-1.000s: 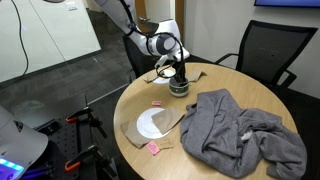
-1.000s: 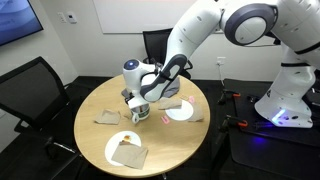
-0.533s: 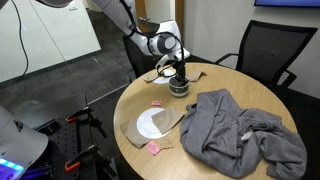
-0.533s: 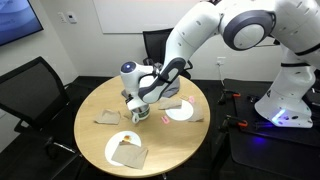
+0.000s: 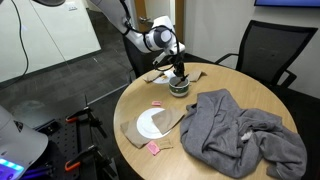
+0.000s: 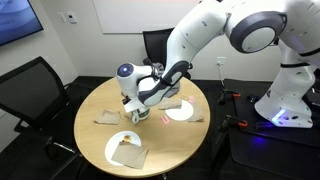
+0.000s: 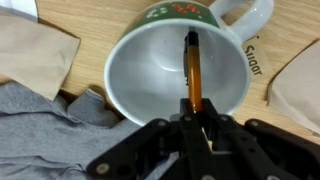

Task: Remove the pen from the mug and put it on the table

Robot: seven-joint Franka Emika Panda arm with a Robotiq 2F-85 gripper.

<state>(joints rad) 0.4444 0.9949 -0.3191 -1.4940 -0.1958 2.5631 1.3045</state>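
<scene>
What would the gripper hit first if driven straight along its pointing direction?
Probably the white inside of the squat, wide mug with a green banded outside. The gripper points down into it, shut on the thin dark pen, whose far end would touch first. Depth is unclear.

**Colour notes**

Mug: white inside, green outer band with red marks, white handle. Pen: amber-brown barrel, dark tip. Worktop: light tan wood. Cloth: plain grey. Plate: white. Small flat pieces: pink. Hand: black.
</scene>
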